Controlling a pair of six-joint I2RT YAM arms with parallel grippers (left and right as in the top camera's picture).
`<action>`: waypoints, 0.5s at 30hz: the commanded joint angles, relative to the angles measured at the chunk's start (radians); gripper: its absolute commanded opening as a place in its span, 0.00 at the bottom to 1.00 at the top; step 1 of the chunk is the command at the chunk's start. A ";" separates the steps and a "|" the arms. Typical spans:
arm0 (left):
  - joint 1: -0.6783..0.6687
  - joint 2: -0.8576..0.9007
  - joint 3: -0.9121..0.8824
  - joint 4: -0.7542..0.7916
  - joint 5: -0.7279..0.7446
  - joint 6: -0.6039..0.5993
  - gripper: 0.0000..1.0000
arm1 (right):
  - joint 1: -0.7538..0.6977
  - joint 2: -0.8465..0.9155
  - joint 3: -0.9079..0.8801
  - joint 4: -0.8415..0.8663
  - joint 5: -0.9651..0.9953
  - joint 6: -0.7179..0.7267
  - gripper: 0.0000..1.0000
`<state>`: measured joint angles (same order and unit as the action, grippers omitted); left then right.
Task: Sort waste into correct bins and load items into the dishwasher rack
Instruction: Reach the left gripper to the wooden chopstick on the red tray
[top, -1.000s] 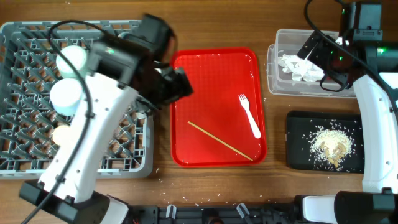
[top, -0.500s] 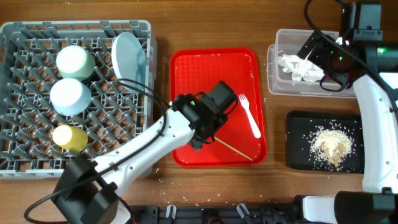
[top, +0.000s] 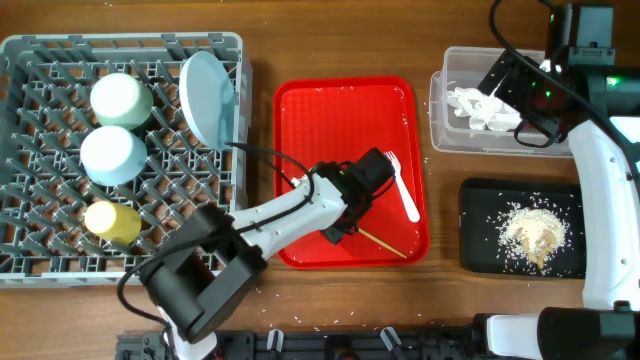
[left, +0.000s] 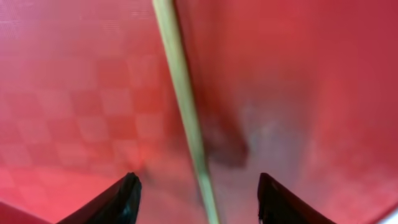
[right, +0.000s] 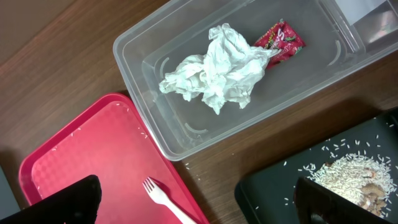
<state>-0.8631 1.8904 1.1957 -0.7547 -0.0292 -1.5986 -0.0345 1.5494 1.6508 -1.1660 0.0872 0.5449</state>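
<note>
Most is done: plate (top: 205, 95), green bowl (top: 120, 98), white bowl (top: 112, 155) and cup (top: 112, 222) stand in the rack (top: 40, 250); tissue (right: 217, 68) and wrapper (right: 280, 38) lie in the tub (right: 155, 124), rice (top: 530, 235) on the black tray (top: 480, 200). Yet to load from the red tray (top: 330, 110) — fork (top: 402, 185) and chopstick (left: 183, 99). The left gripper (left: 199, 190), jaws closing, straddles the chopstick; the right gripper (right: 205, 202) hangs wide and empty over the tub.

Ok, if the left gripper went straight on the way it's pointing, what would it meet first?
Probably the wooden chopstick, which lies on the red tray, centred in front of the open left gripper. Depth is unclear this close, so the tray itself would follow almost at once.
</note>
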 joint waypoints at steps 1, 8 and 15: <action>-0.006 0.035 -0.010 0.001 -0.017 -0.011 0.50 | 0.000 0.005 0.003 0.002 0.010 0.008 1.00; -0.006 0.100 -0.012 0.021 -0.012 -0.011 0.30 | 0.000 0.005 0.003 0.002 0.010 0.008 1.00; -0.005 0.087 -0.012 -0.005 -0.006 -0.004 0.04 | 0.000 0.005 0.003 0.002 0.010 0.008 1.00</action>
<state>-0.8623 1.9236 1.2030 -0.7559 -0.0288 -1.6192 -0.0345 1.5494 1.6508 -1.1664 0.0872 0.5449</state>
